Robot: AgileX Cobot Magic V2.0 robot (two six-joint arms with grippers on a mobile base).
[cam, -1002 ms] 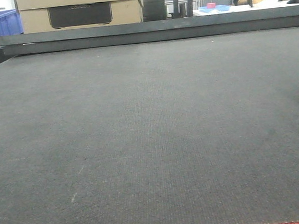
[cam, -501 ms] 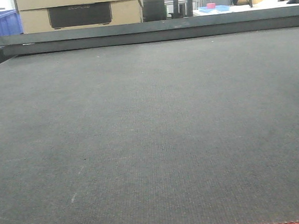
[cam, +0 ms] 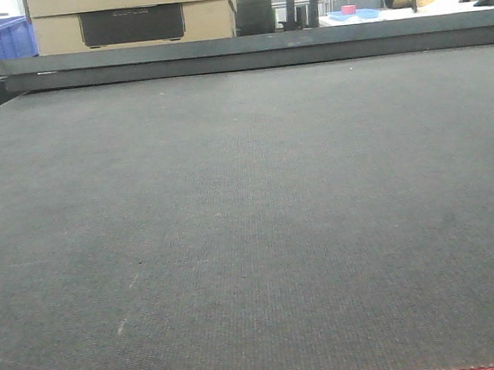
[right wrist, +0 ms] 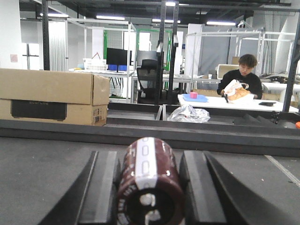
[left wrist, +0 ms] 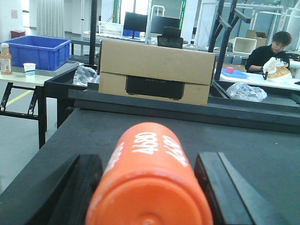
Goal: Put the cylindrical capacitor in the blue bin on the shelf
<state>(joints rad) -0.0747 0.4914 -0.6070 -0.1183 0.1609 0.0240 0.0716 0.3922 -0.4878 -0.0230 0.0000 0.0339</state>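
Pinched a dark brown, white-striped capacitor (right wrist: 149,187) in right hand (right wrist: 149,157), orange tube (left wrist: 150,187) in left hand (left wrist: 150,159). Hung over grey desk (cam: 250,219), big workshop (right wrist: 201,42) behind.

One orange cylinder (left wrist: 149,187), one maroon capacitor (right wrist: 149,180)

A dark grey mat-covered table (cam: 251,236) fills the foreground of a bright workshop. Beyond it sit a cardboard box (left wrist: 157,70), monitors (right wrist: 117,56) and an office chair (right wrist: 149,72); a worker (right wrist: 243,79) sits at a white table (right wrist: 211,102) under ceiling strip lights (right wrist: 111,18).
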